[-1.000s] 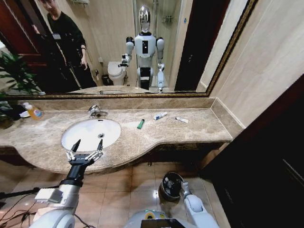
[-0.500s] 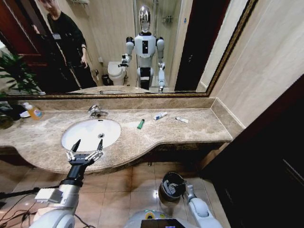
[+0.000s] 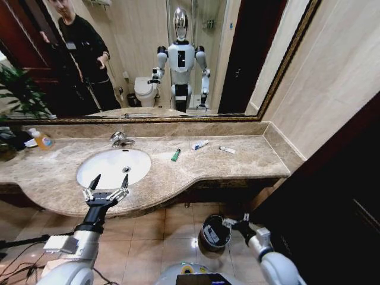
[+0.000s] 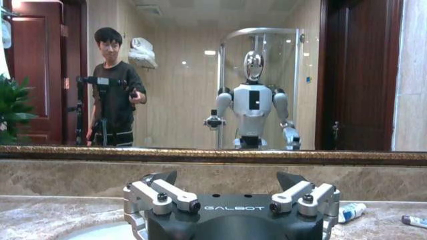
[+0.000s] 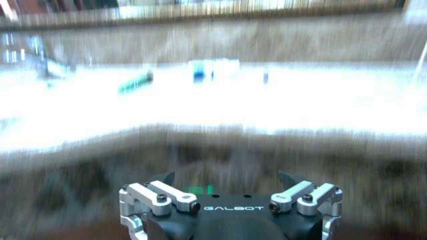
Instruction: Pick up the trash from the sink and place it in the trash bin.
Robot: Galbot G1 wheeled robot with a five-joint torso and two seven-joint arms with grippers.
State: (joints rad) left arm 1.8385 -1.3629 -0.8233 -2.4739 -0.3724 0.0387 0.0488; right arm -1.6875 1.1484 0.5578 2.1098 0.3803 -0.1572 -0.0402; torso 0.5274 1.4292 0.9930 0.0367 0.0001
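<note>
With my right gripper, fingers apart and empty, beside the trash bin, three pieces of trash lay on the surface beyond my left gripper's spread fingers.

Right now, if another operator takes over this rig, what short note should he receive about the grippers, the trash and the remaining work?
Left gripper: open, empty, held over the counter's front edge at the sink.
Right gripper: open, empty, low beside the trash bin on the floor.
Trash: small green tube, white tube with blue print and another small white tube lie on the marble counter, right of the sink, not in it.
Done: the sink basin looks free of trash; what the bin holds cannot be told.
Left: three pieces on the counter to bin.
</note>
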